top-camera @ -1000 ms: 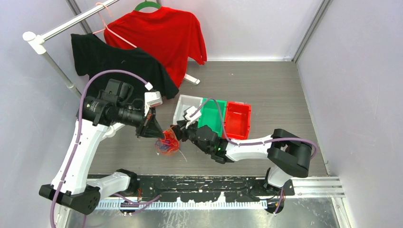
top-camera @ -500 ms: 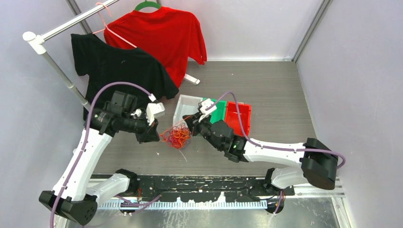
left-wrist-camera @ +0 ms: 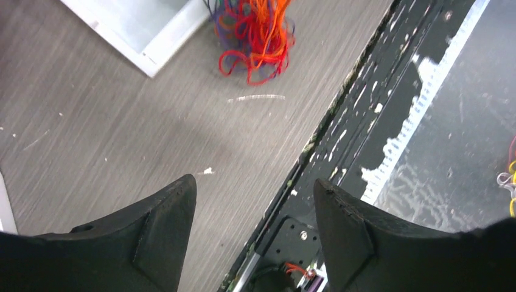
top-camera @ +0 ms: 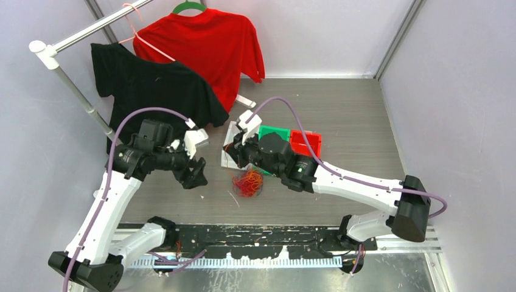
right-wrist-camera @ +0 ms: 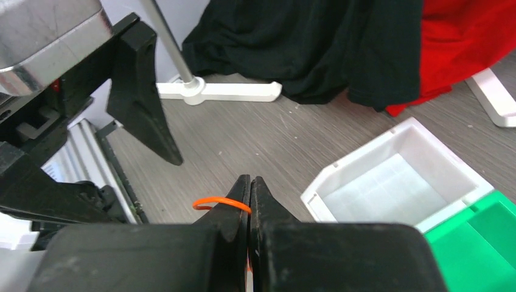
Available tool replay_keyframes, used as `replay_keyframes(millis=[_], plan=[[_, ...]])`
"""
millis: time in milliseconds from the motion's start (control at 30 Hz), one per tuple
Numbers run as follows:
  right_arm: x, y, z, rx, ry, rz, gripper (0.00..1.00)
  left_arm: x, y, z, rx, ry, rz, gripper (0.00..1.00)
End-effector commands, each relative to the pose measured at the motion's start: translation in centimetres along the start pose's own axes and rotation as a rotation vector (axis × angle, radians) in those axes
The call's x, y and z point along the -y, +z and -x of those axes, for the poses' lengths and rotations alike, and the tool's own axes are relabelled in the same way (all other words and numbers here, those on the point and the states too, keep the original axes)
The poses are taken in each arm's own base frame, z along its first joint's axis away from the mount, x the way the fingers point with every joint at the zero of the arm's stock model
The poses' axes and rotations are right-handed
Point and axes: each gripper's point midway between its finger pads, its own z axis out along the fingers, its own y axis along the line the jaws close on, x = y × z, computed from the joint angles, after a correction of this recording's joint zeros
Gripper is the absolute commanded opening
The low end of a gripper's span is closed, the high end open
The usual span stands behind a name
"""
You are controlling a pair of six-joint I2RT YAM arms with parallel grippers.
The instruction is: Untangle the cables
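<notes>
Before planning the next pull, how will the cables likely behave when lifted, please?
Probably floppy: the cables sag in limp loops. Likely very light; the right gripper pinches just a thin orange strand. The loops may snag and lift together.

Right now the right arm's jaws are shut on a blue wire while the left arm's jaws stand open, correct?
Not quite: the wire is orange, not blue, as the right wrist view shows. The right jaws are shut on it, and the left jaws stand open.

Place: we read this as a robot lab test cell.
Evidence: we see plain panels (top-camera: 444,91) around a worktop (top-camera: 353,115), robot arms (top-camera: 356,181), a clothes rail (top-camera: 79,34) and bins (top-camera: 307,141).
</notes>
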Motion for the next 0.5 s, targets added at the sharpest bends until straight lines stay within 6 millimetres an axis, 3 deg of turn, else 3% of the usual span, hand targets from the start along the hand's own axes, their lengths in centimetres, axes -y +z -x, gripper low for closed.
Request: replay_keyframes(millis=[0, 133, 267, 467], plan=[[-2.6, -0.1, 3.5, 0.008, 0.028, 0.093, 0.01, 1.3, -1.6, 5.2, 0.207, 0.005, -0.027, 0.71], [-3.2, -0.2, 7.3, 0.065, 0.066, 0.086, 0.01, 2.7, -2.7, 7.6, 0.378, 0.001, -0.05, 0.7], [-4.0, -0.3, 10.8, 0.14, 0.141, 0.098, 0.01, 1.9, -3.4, 9.2, 0.552, 0.005, 0.037, 0.67], [-6.2, -0.4, 14.5, 0.222, 0.233, 0.187, 0.01, 1.2, -3.2, 10.0, 0.625, -0.013, 0.056, 0.66]])
